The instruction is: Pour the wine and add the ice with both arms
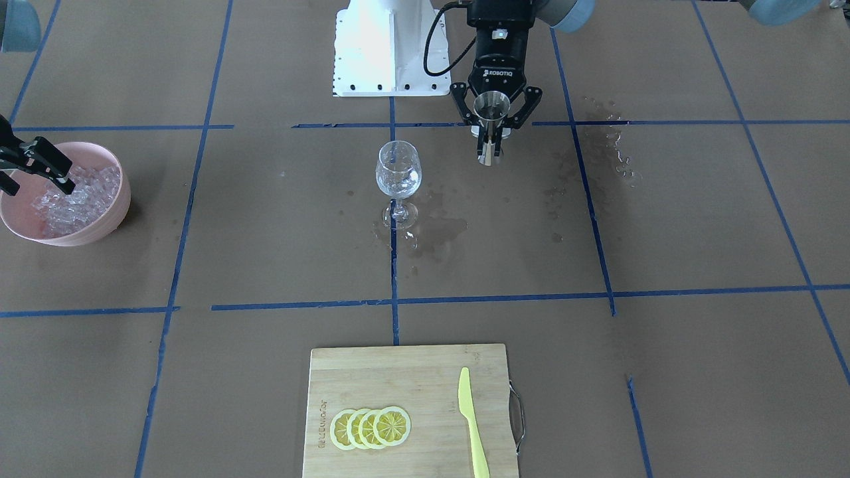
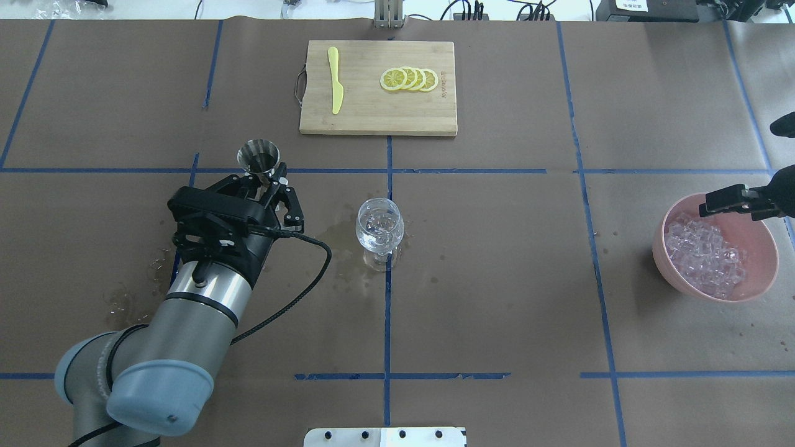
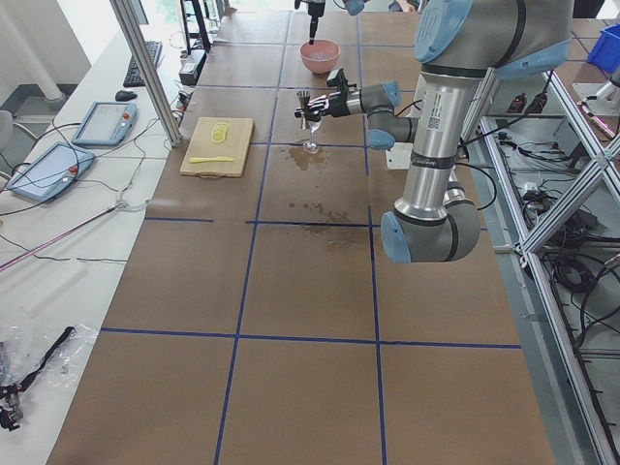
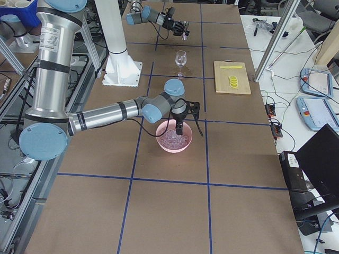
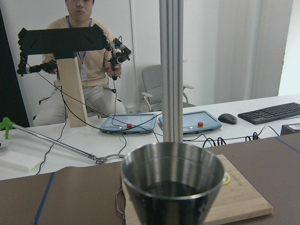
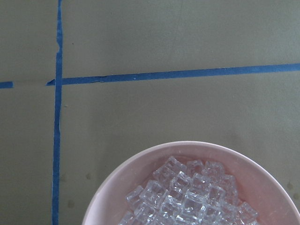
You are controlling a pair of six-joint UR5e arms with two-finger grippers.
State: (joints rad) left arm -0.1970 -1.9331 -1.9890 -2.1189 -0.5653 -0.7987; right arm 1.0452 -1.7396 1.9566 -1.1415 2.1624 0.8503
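The left end effector (image 1: pixel 491 136) grips the steel cup (image 2: pixel 258 156) upright beside the wine glass (image 1: pixel 398 174) so nothing spills, while the right end effector (image 1: pixel 32 178), spread wide, reaches for ice (image 1: pixel 76 199) in the bowl (image 1: pixel 99 229) well apart

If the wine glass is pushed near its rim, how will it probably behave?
The wine glass would probably tip: wide bowl on a thin stem and small foot. The wet table top around its foot may let it slide. Likely fragile.

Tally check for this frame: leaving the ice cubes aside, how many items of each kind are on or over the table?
Wine glass: 1
Metal cup: 1
Pink bowl: 1
Cutting board: 1
Lemon slices: 4
Yellow knife: 1
Total: 9
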